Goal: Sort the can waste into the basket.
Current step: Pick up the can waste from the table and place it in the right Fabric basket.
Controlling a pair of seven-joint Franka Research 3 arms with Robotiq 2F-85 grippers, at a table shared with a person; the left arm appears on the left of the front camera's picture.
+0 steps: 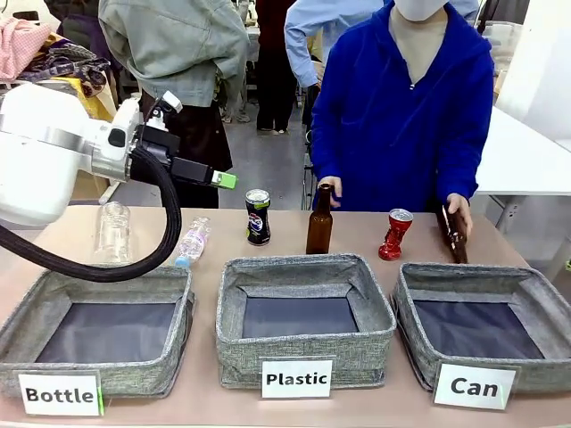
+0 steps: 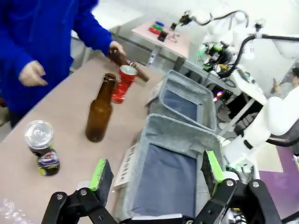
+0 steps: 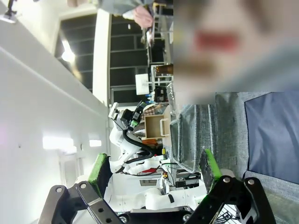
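Behind far-left corner of Can basket (image 1: pixel 464 270) stands red can (image 1: pixel 395 234), upright, waist crushed; black can (image 1: pixel 258 217), blue-white logo, well left of that basket. Left gripper (image 2: pixel 156 170) and right gripper (image 3: pixel 152 168) both gape wide, empty, so I judge approach step, nothing binned yet. Next: I swing L jaws back out to far left, still empty.

Three grey baskets: Bottle basket (image 1: pixel 143 374), Plastic basket (image 1: pixel 236 357), Can basket (image 1: pixel 406 308). Two cans: black can (image 1: pixel 258 217), red can (image 1: pixel 394 235). Two brown glass bottles (image 1: pixel 318 227). Two clear plastic bottles (image 1: pixel 113 234).

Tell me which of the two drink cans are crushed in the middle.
Both: the red can, right of the upright brown bottle, and the black can; each has a pinched waist.
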